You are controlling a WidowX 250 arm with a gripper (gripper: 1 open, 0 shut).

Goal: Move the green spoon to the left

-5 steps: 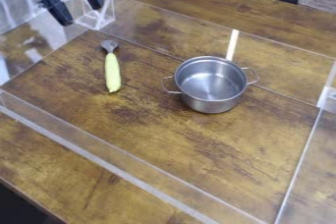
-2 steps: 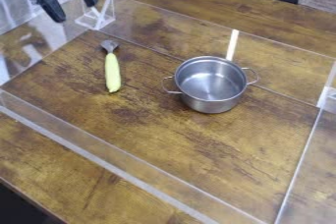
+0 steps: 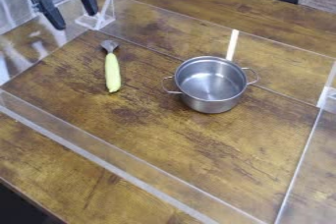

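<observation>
Gripper point(image 3: 71, 8) lower than before, jaws apart

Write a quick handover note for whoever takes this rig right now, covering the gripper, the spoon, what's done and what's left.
Gripper: open, empty, up in the far left corner, well clear of the spoon.
Green spoon: flat on the wooden table, metal bowl pointing away from the camera, left of the pot and not touching it.
Done: nothing yet; spoon not gripped.
Left: come down over the handle, close, carry the spoon further left, release.
</observation>
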